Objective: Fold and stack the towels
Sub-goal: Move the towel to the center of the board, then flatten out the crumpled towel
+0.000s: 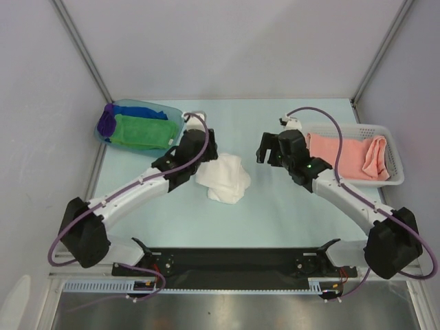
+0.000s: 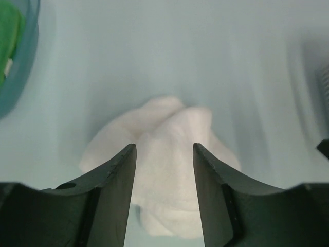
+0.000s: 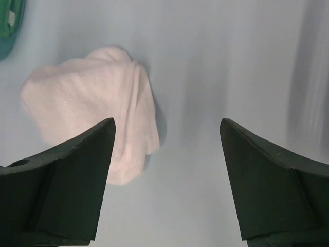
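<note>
White towel (image 1: 223, 177) lies crumpled mid-table. Left gripper (image 2: 164, 149) is moving high above it, fingers spread, empty. Right gripper (image 3: 167, 123) has fingers spread wide, empty. Pink towel (image 1: 344, 155) in basket (image 1: 395, 180); green towel (image 1: 141, 130) in tub (image 1: 177, 118).

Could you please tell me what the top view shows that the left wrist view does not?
Only the top view shows the pink towel in the basket, and the blue towel and purple towel in the tub. Only the left wrist view shows the left gripper with its jaws standing open, framing the white towel. Both show the white towel crumpled on the table and the green towel in the tub.
</note>
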